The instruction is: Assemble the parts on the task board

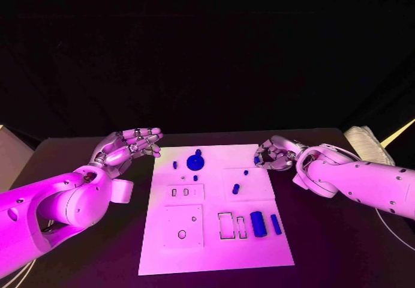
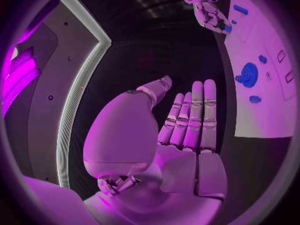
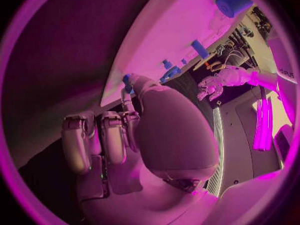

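**Board partly filled, small part in right hand**

Near edge of task board (image 1: 216, 255): blue cylinder (image 1: 258, 224) and blue bar (image 1: 276, 224) lie side by side. Far end: round blue part (image 1: 195, 161). Left hand (image 1: 131, 146) hovers beside the board, fingers straight and apart, holding nothing. Right hand (image 1: 275, 155) pinches a small blue piece (image 1: 258, 160) at the far right corner

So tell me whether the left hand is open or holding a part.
Open. The left hand holds nothing; its fingers are extended in the left wrist view, beside the task board rather than over it.
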